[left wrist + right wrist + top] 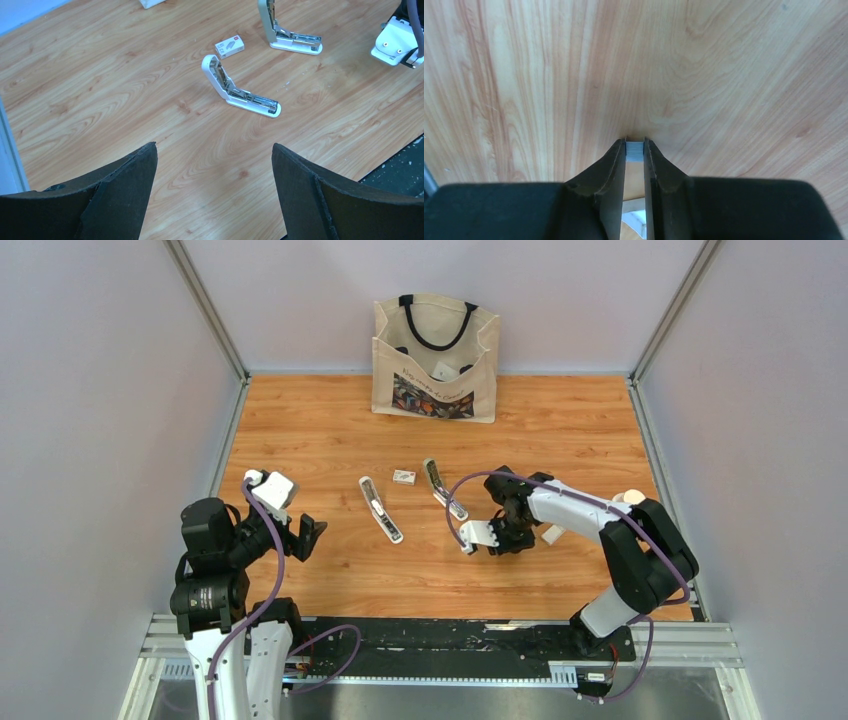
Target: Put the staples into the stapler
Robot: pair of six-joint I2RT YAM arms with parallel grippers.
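Note:
Two white staplers lie opened flat on the wooden table: one (381, 509) left of centre, also in the left wrist view (240, 89), and one (443, 488) to its right, also in the left wrist view (287, 31). A small white staple box (404, 477) lies between them (230, 46). My right gripper (635, 145) is shut on the staples (634, 151), a short grey strip pinched at the fingertips just above the table, right of the right stapler (512, 530). My left gripper (214, 160) is open and empty at the table's left (305, 537).
A canvas tote bag (436, 358) stands at the back centre against the wall. White walls with metal rails enclose the table on the left, back and right. The black base rail (450, 640) runs along the near edge.

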